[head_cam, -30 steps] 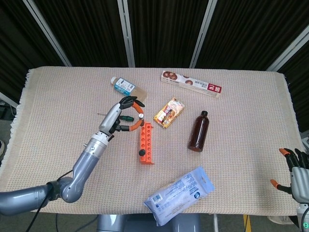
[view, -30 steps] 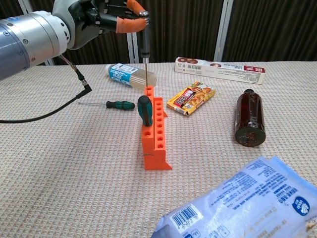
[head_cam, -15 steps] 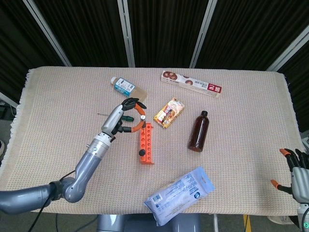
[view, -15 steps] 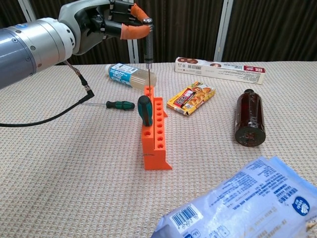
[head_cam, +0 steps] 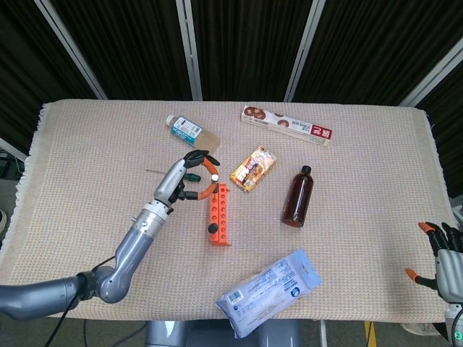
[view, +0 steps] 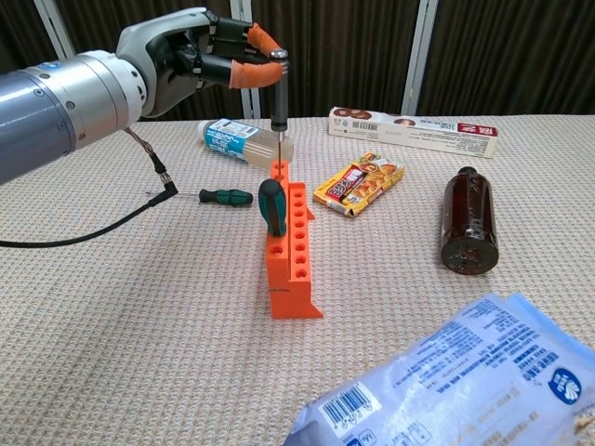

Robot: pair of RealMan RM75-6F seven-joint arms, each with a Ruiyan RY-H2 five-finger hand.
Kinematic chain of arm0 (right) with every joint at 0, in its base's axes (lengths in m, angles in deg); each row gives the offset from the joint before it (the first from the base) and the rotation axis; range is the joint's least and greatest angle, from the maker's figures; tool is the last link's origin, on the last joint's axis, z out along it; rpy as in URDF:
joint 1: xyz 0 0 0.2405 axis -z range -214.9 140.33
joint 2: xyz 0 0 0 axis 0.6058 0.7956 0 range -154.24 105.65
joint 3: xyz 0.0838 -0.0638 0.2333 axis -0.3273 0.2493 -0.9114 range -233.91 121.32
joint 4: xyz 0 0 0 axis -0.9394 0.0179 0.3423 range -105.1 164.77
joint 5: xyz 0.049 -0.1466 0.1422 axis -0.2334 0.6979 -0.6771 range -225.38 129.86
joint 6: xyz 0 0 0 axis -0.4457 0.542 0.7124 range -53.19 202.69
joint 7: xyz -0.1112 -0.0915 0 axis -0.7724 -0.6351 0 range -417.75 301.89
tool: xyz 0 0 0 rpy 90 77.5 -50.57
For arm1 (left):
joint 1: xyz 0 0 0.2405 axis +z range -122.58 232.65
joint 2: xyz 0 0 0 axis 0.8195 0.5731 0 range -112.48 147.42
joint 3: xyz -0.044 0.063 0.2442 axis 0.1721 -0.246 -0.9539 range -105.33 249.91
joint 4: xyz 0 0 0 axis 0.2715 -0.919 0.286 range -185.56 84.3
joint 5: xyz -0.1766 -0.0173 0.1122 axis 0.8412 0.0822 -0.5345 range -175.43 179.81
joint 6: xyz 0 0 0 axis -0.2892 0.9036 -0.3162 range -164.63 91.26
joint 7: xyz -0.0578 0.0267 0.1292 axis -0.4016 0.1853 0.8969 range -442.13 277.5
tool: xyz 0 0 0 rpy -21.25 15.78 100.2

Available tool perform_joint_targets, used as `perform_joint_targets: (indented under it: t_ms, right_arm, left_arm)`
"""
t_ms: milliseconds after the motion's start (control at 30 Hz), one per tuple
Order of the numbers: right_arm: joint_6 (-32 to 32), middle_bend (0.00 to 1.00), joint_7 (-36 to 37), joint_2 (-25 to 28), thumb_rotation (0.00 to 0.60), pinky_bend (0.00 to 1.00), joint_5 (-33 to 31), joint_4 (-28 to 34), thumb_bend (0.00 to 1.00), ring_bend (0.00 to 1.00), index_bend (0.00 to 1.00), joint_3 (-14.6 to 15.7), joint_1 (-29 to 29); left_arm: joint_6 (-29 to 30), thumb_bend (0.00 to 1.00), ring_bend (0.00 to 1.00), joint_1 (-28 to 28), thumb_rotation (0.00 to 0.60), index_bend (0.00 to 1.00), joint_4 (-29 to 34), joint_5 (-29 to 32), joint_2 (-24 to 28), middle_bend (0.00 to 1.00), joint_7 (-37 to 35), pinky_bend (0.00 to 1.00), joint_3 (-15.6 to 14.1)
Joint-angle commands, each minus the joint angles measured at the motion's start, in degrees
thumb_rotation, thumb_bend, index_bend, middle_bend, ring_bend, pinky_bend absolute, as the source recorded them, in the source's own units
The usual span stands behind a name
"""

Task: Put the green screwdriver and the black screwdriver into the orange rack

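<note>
The orange rack [head_cam: 219,212] [view: 292,249] lies mid-table, and a dark green-handled screwdriver [view: 271,206] stands upright in a near hole. My left hand [head_cam: 186,178] [view: 200,56] pinches a slim black screwdriver [view: 279,93] upright over the rack's far end, its tip at the far hole. A second green-handled screwdriver [view: 224,196] lies flat on the cloth left of the rack, partly hidden under the hand in the head view. My right hand [head_cam: 443,262] hangs off the table's near right corner, fingers apart, holding nothing.
A brown bottle [head_cam: 298,196] lies right of the rack, with a snack packet [head_cam: 253,168] between them. A long box [head_cam: 288,124] and a clear bottle [head_cam: 189,131] lie at the back. A blue-white bag [head_cam: 269,292] overhangs the front edge. A black cable [view: 93,218] trails from the left arm.
My left hand has come down and slightly nearer with the black screwdriver, bringing its tip down to the rack's far hole. The right hand has stayed still.
</note>
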Motion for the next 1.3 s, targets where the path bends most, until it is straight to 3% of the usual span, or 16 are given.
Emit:
perform_joint_targets:
  t_ms: [33, 500, 867, 1300]
  right_arm:
    - [0.1, 0.13, 0.1, 0.0, 0.600, 0.06, -0.1, -0.1, 0.00, 0.00, 0.15, 0.0, 0.0]
    - [0.1, 0.13, -0.3, 0.0, 0.600, 0.06, -0.1, 0.2, 0.00, 0.00, 0.15, -0.2, -0.1]
    - [0.6, 0.13, -0.4, 0.1, 0.600, 0.06, -0.4, 0.3, 0.00, 0.00, 0.15, -0.2, -0.4]
    - [0.7, 0.13, -0.8, 0.2, 0.600, 0.06, -0.6, 0.5, 0.00, 0.00, 0.15, -0.3, -0.5]
  left_arm:
    - [0.2, 0.54, 0.10, 0.5, 0.600, 0.70, -1.1, -0.4, -0.9, 0.30, -1.3, 0.04, -0.7]
    - [1.2, 0.54, 0.10, 1.9, 0.600, 0.70, -6.2, -4.8, -4.0, 0.31, -7.2, 0.04, -2.4]
    - [1.9, 0.54, 0.10, 2.4, 0.600, 0.70, -10.0, -7.0, -7.1, 0.31, -7.8, 0.04, -4.4]
    - [0.6, 0.54, 0.10, 2.7, 0.600, 0.70, -11.8, -6.7, -8.1, 0.31, -8.5, 0.04, -4.5]
